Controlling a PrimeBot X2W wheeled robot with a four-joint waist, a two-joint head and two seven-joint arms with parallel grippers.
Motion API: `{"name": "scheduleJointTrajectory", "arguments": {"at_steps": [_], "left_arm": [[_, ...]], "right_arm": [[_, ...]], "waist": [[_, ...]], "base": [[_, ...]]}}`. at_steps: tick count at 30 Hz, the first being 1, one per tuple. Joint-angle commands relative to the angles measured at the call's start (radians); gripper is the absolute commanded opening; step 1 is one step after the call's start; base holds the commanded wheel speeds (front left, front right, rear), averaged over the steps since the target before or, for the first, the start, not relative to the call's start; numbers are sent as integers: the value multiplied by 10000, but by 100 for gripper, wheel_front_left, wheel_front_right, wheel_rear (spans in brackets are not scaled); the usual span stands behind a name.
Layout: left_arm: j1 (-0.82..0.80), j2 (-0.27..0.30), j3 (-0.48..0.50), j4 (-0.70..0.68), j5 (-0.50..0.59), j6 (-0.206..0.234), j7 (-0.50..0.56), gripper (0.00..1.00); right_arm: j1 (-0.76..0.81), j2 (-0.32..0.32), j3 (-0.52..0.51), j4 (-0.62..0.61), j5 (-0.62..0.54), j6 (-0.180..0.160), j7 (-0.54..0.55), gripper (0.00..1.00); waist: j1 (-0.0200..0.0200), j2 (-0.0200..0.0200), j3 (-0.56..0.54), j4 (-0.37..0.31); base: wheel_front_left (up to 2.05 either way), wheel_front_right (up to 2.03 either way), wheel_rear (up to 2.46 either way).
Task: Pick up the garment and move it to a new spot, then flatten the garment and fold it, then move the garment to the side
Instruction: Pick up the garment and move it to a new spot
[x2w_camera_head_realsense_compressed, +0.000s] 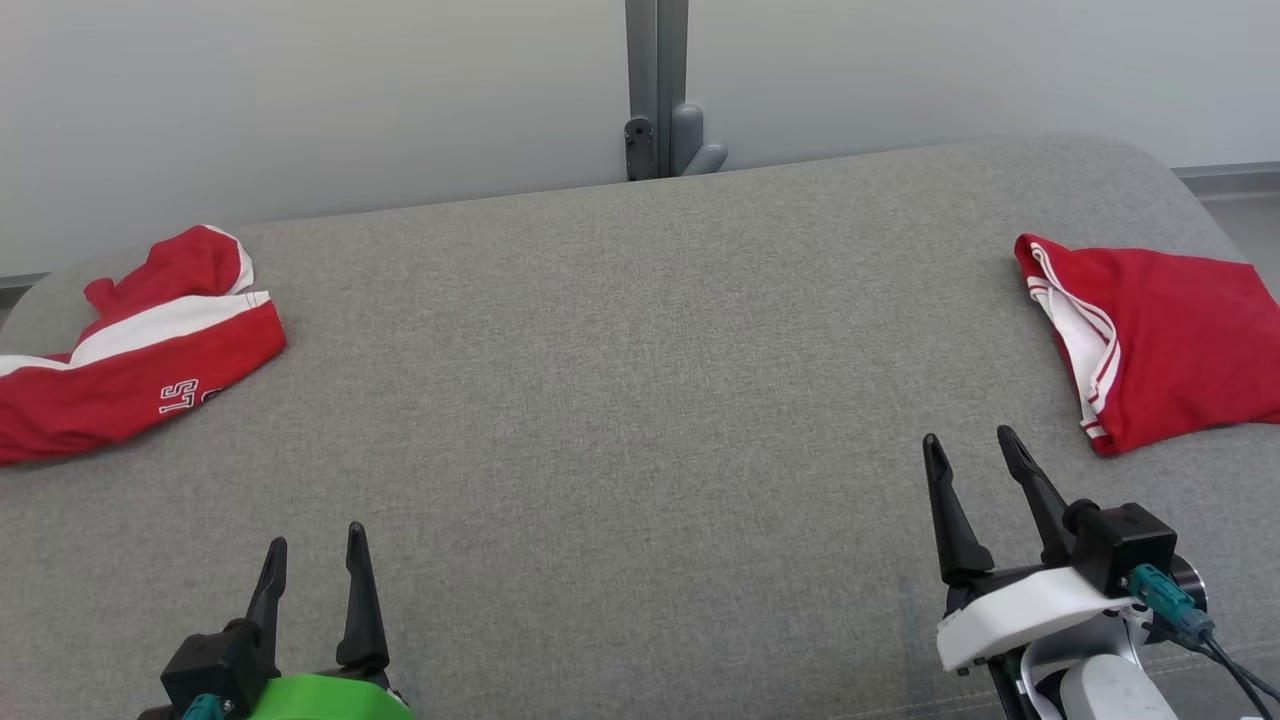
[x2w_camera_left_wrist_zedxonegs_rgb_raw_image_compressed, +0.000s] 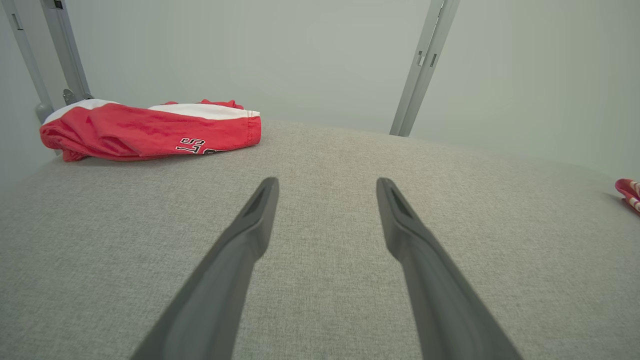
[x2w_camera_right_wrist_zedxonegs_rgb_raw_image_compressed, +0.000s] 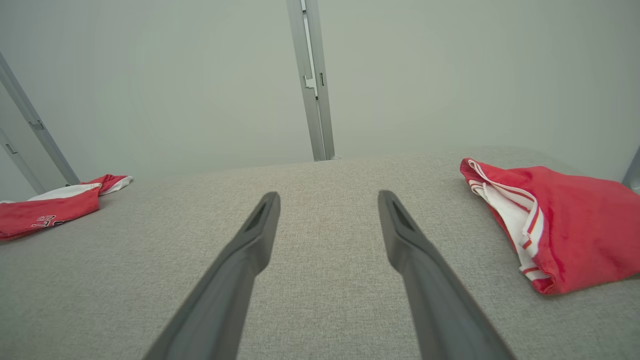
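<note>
With fingers spread and empty, our left gripper (x2w_camera_head_realsense_compressed: 316, 537) and right gripper (x2w_camera_head_realsense_compressed: 968, 436) hover over the grey table (x2w_camera_head_realsense_compressed: 640, 400), the crumpled garment (x2w_camera_head_realsense_compressed: 130, 370) apparently next and the folded garment (x2w_camera_head_realsense_compressed: 1160, 340) seemingly set aside.

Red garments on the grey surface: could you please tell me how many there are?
2. The crumpled red-and-white garment lies at the left edge of the grey surface; the folded red garment lies at the right edge. Others could lie outside the frame.
</note>
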Motion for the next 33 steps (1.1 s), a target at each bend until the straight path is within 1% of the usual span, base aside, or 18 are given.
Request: {"name": "scheduleJointTrajectory", "arguments": {"at_steps": [1, 9, 14, 18, 24, 29, 33], "left_arm": [[-43, -10, 34, 12, 39, -43, -29, 100], [-89, -54, 39, 55, 184, -127, -31, 100], [-144, -69, 55, 34, 260, -106, -31, 100], [-240, -66, 105, -3, 342, -157, -30, 100], [-106, 19, 153, 13, 441, -180, -30, 100], [84, 126, 270, -76, 479, -113, -30, 100], [201, 240, 367, -130, 417, -91, -30, 100]], "right_arm": [[97, -3, -5, -61, 31, -14, 28, 100], [151, -1, -65, -80, 14, -14, 9, 100], [253, -1, -45, -102, -69, -14, -26, 100], [295, -3, -93, -163, -200, -14, 6, 100], [394, -4, -188, -218, -89, -15, -43, 100], [385, -3, -154, -144, 30, -15, -109, 100], [356, -3, 16, -22, 158, -15, -147, 100]], "waist": [[1, 94, 1, 6], [1, 94, -21, 180], [1, 94, -106, 570], [1, 94, -182, 1308], [1, 94, -319, 2885], [1, 94, -444, 4114], [1, 94, -491, 4814]], "base": [[0, 0, 0], [0, 0, 0], [0, 0, 0], [0, 0, 0], [0, 0, 0], [0, 0, 0], [0, 0, 0]]}}
